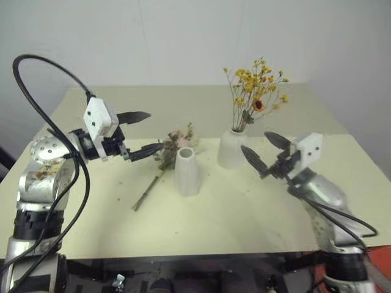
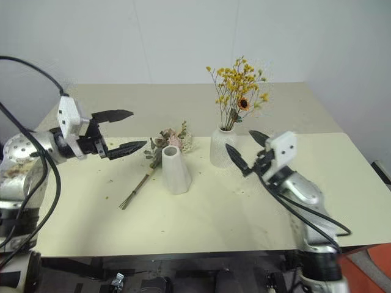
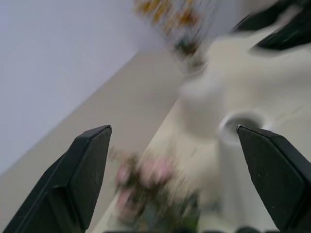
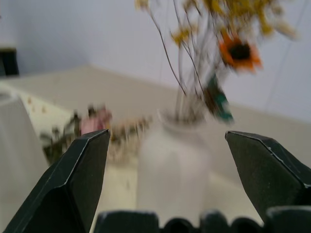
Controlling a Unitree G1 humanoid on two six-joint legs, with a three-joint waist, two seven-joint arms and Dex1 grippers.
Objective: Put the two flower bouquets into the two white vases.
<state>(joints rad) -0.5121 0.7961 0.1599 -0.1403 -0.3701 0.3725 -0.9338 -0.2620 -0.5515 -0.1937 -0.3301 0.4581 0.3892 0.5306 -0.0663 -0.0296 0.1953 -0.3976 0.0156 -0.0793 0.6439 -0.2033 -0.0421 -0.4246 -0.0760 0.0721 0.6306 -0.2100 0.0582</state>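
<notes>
The yellow-orange bouquet stands upright in the rounder white vase at mid-table. The tall cone vase stands to its left and holds nothing. Flat on the table just behind and left of the cone vase lies the pink rose bouquet, its stems pointing toward the front left. My left gripper hovers open just left of the rose heads, nothing between its fingers. My right gripper is open and hangs just right of the round vase, apart from it. In the right wrist view the round vase sits between the spread fingers.
The cream table ends at a front edge close to me and meets a white wall at the back. Small flower crumbs lie scattered on it. A black cable loops above my left arm.
</notes>
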